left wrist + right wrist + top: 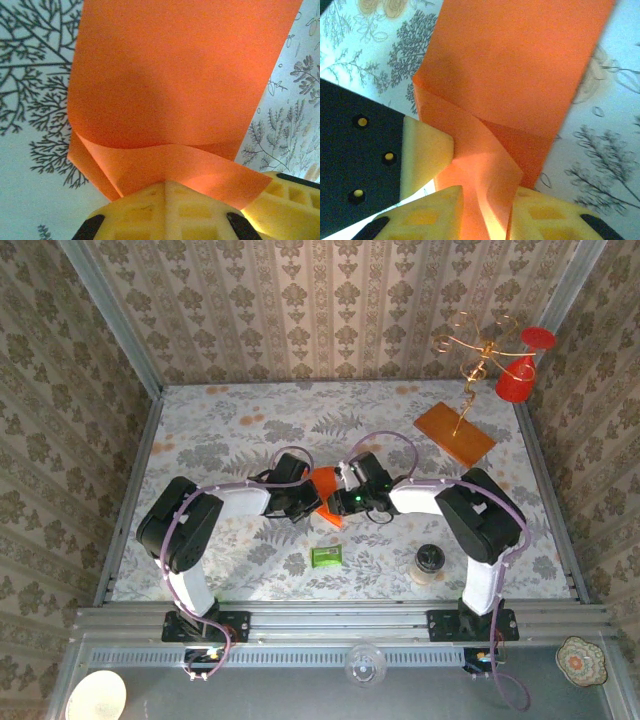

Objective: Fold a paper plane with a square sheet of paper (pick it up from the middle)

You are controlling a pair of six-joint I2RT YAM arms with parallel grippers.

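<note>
While pinched tight by left hand, orange paper between right hand's parted fingers.

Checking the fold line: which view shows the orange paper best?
Left wrist: the square sheet of paper spreads broad, its curled near edge plain. Right wrist shows it narrower, creased and overlapped; top external, just a small distant orange patch.

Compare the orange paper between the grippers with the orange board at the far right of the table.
The square sheet of paper is bright orange; the board is a darker brownish orange. The paper is folded and curling, its layers pinched in the left gripper; the board lies flat and unbent on the table. The board carries a gold wire stand; the paper carries nothing. Both are plain and orange-toned.
</note>
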